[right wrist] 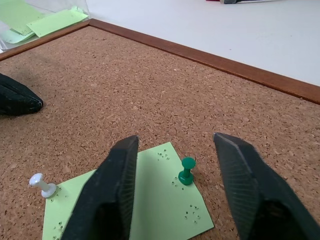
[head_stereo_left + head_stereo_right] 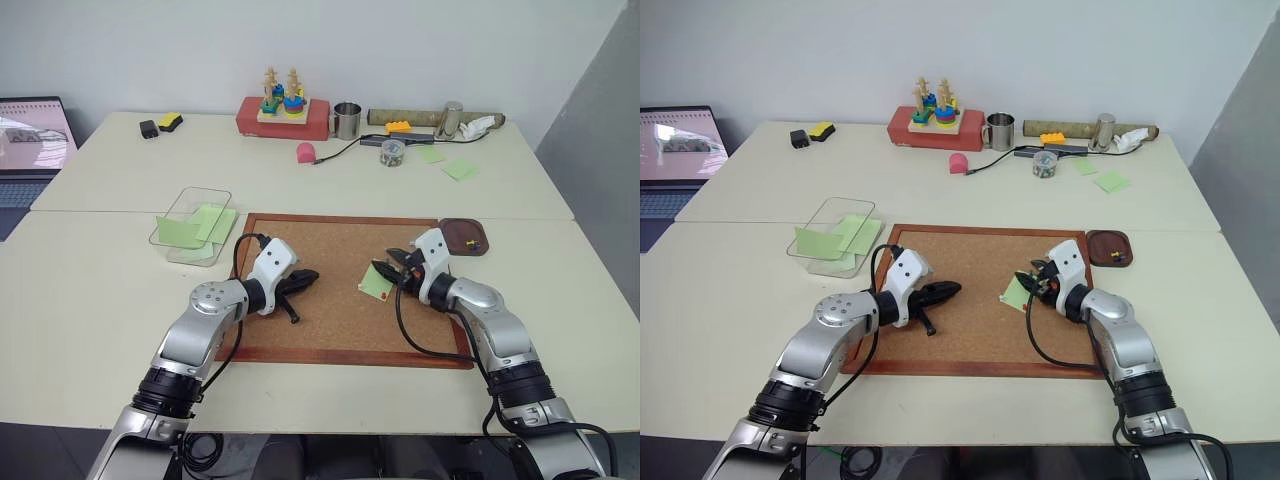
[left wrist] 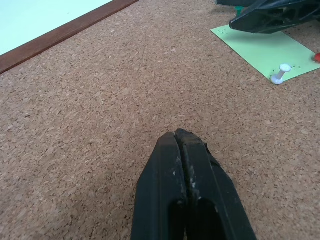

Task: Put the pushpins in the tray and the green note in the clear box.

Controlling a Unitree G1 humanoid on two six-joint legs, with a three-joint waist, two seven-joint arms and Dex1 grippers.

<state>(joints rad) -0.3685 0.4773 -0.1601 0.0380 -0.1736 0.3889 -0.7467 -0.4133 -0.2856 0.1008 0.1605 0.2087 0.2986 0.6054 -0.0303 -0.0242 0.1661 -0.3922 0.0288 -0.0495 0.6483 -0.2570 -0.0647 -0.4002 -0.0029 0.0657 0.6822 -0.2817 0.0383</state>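
Cork board (image 1: 150, 95) | green pushpin (image 1: 187, 170) between open right claw (image 1: 175, 165) fingers, ungripped

Rough, grainy cork board (image 1: 150, 95) in smooth wood frame, matt paper green note (image 1: 150, 205), glossy plastic green pushpin (image 1: 187, 170)

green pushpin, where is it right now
The green pushpin stands in the green note on the cork board, between the right gripper's open fingers.

L claw (image 3: 186, 150) shut; R claw (image 1: 175, 170) open.
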